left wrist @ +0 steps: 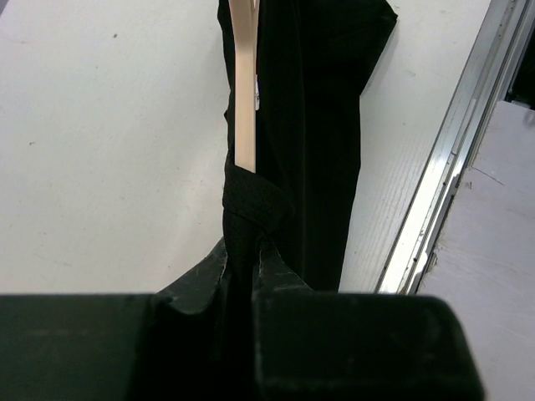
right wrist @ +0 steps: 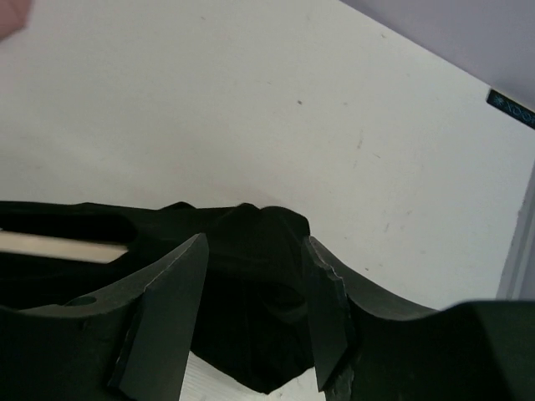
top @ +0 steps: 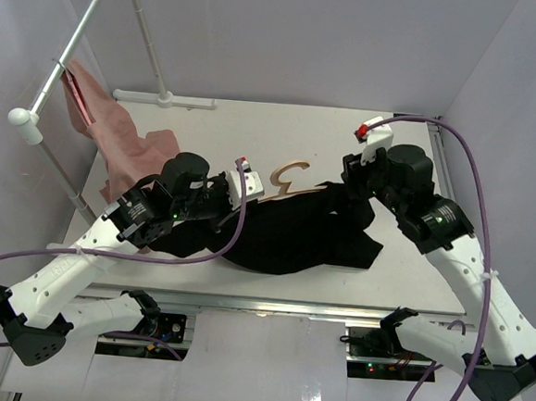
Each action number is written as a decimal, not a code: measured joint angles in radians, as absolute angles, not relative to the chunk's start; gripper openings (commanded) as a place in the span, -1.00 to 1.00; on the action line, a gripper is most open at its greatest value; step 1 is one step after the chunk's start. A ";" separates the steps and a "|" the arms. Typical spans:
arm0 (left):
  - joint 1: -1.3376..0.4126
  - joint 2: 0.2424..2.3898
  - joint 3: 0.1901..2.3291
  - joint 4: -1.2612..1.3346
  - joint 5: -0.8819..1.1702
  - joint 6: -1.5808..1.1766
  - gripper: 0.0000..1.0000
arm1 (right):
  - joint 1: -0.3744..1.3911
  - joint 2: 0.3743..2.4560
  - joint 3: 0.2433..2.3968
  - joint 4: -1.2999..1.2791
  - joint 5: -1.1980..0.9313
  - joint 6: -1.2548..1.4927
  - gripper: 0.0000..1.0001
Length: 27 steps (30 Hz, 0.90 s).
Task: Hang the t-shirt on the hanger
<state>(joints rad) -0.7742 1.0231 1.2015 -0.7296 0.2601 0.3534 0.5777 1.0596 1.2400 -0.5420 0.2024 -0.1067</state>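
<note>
A black t-shirt (top: 293, 230) is held up over the middle of the white table (top: 409, 174). The tan wooden hanger (top: 289, 174) is partly inside it, and its hook and part of an arm stick out at the far edge. My left gripper (top: 234, 201) is shut on a fold of the shirt at its left end. In the left wrist view (left wrist: 244, 251) the fabric (left wrist: 318, 125) is pinched between the jaws, and a hanger arm (left wrist: 245, 100) runs away ahead. My right gripper (top: 350, 190) is open over the shirt's right end. In the right wrist view (right wrist: 253, 251) a bunch of fabric (right wrist: 251, 292) lies between the fingers, and a strip of hanger (right wrist: 58, 245) shows at the left.
A pink cloth (top: 102, 122) hangs from the grey metal rail (top: 77, 37) at the back left and drapes onto the table. The rail's white base (top: 164, 99) stands at the back edge. A metal strip (left wrist: 435, 200) runs along the table's near edge.
</note>
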 measured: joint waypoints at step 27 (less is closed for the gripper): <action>-0.774 1.101 1.209 -0.694 0.646 0.306 -1.00 | 0.616 0.970 1.127 -0.195 -0.783 -0.254 -0.14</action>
<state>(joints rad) -0.7738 1.1013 1.2091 -0.6939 0.6460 0.3061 0.6155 0.9697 1.1274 -0.1947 -0.7827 -0.2543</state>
